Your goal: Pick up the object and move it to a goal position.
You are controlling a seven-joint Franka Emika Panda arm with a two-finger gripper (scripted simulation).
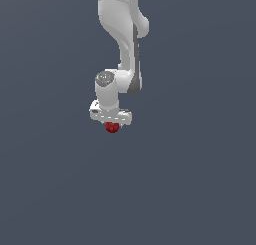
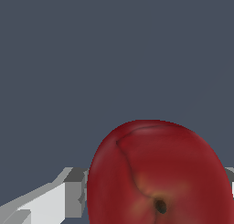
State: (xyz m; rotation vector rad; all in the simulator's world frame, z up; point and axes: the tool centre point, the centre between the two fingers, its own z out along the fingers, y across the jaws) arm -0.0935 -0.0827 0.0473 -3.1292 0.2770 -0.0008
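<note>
Although the object (image 1: pixel 112 127) is far smaller than my gripper (image 1: pixel 112 125), it fills much of the wrist view (image 2: pixel 157 175), a dark-red, roundish fruit-like thing with a crease down its skin and a small dark pit near its end. It sits directly under my palm, between my fingers (image 2: pixel 75 191), one of which shows as a grey pad touching its flank on one side; the other is only a sliver at the far edge. From that, I judge my jaws to be closed on the object, though the contact on the far side is barely visible. In the exterior view the red ball peeks out just below the white hand, with my arm (image 1: pixel 127 49) coming down from above it. No goal marker shows in either picture, so I cannot say which way the carry must go. What matters for the move is that the object lies straight along my approach line, centred, with no clear long axis to favour. Around it there is only plain dark-grey ground (image 1: pixel 200 189); whether it rests on this or hangs clear I cannot tell.
</note>
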